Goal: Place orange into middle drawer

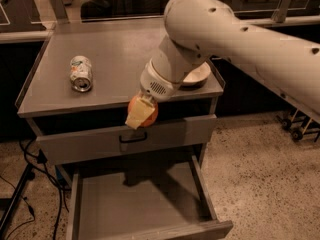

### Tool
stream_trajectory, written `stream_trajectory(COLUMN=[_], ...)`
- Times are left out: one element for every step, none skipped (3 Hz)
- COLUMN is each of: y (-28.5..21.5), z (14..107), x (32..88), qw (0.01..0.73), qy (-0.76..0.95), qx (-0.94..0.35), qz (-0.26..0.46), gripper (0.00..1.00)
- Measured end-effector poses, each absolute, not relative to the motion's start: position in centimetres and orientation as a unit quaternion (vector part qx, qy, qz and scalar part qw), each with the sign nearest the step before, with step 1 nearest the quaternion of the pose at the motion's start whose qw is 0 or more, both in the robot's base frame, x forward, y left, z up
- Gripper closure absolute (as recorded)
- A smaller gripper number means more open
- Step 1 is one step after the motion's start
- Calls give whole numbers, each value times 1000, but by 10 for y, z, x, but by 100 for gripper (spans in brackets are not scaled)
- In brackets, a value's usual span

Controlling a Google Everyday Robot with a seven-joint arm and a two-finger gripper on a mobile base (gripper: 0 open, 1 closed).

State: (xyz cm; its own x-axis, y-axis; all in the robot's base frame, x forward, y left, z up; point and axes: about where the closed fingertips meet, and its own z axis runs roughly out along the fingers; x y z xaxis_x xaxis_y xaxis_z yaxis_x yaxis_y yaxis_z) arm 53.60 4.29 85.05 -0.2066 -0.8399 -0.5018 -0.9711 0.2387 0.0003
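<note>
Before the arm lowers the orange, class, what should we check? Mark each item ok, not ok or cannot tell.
1. The gripper closed on the orange: ok.
2. The middle drawer pulled open: ok.
3. The orange past the front edge of the tabletop: ok.
4. The orange directly above the drawer floor: cannot tell from one view.
5. The can lying away from the arm: ok.

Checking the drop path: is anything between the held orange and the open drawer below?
Nothing visible does. The gripper holds the orange out in front of the closed handled drawer, above the open drawer.
</note>
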Motion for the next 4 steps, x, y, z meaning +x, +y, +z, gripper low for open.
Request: stream_trajectory(y=[18,18,11,1], z=[808,806,776,737], x=[499,498,485,472], qw=[172,171,159,134], qy=[782,783,798,813], qx=[-570,-569,-551,-536], qz=[183,183,184,182], gripper=[100,100,100,100])
